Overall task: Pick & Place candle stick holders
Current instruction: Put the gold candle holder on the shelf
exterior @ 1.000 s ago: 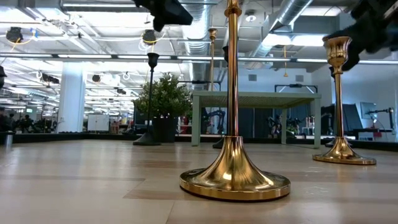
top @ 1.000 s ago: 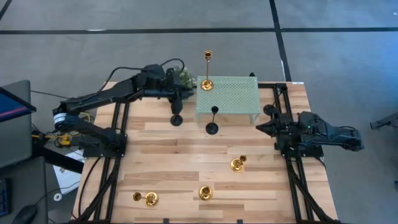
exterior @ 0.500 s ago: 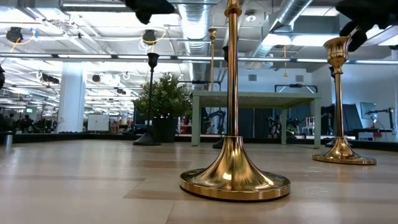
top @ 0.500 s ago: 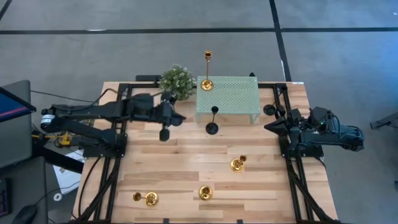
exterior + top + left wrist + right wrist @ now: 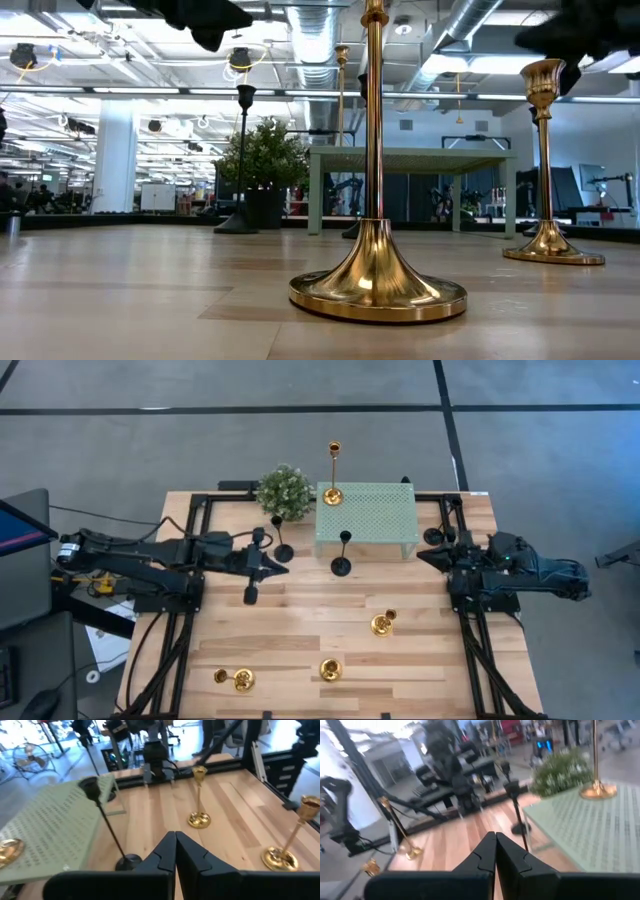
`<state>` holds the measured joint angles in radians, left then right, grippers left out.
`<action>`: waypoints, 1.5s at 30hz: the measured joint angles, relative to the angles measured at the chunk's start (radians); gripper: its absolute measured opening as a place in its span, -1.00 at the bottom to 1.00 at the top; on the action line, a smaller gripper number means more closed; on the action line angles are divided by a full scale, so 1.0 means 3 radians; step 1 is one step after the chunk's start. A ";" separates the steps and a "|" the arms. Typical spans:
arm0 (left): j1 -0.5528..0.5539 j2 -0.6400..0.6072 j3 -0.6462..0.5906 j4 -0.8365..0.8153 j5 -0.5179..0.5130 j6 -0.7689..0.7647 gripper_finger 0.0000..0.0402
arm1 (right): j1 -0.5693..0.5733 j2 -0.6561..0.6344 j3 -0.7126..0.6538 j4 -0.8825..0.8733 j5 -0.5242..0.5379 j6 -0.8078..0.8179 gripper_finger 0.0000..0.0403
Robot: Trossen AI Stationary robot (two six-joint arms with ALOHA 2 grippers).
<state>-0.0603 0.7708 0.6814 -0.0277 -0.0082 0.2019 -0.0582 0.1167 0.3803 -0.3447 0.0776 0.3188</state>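
Observation:
Three matte black holders stand on their round bases: one point(image 5: 283, 548) by the plant, one point(image 5: 342, 564) in front of the mint stand point(image 5: 380, 520), one just right of it. A tall gold holder point(image 5: 332, 492) stands on the stand's far left corner. Three gold holders point(image 5: 382, 624) point(image 5: 331, 669) point(image 5: 240, 680) stand on the table's near half. My left gripper point(image 5: 280, 567) is shut and empty, just near of the left black holder; its wrist view point(image 5: 175, 836) shows the other two black holders point(image 5: 107, 820) ahead. My right gripper point(image 5: 422, 556) is shut and empty at the stand's right end.
A round green plant point(image 5: 284, 490) stands at the far edge, left of the stand. Black frame rails run along the table's left point(image 5: 185, 630) and right point(image 5: 475, 650) sides. Bare wood lies between the arms in the table's middle point(image 5: 320, 605).
My left gripper has drawn back from the far edge by the plant, toward the table's left and near side, and now sits lower over the table. The black holder by the plant stands where it was, and the plant is uncovered.

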 joint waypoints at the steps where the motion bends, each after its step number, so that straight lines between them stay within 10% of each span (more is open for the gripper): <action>1: -0.0029 0.0004 -0.0023 0.0019 -0.0001 -0.0002 -0.97 | -0.0001 0.0071 -0.0001 0.0006 0.0010 0.0024 -1.00; 45: -0.0453 0.0078 -0.0193 0.0184 0.0001 0.0002 -0.97 | 0.0726 0.0832 0.0481 0.1355 -0.0088 -0.0800 -1.00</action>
<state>-0.1963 0.7940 0.6235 0.0277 -0.0078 0.2026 0.1596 0.3664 0.5247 0.0618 0.0513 0.0789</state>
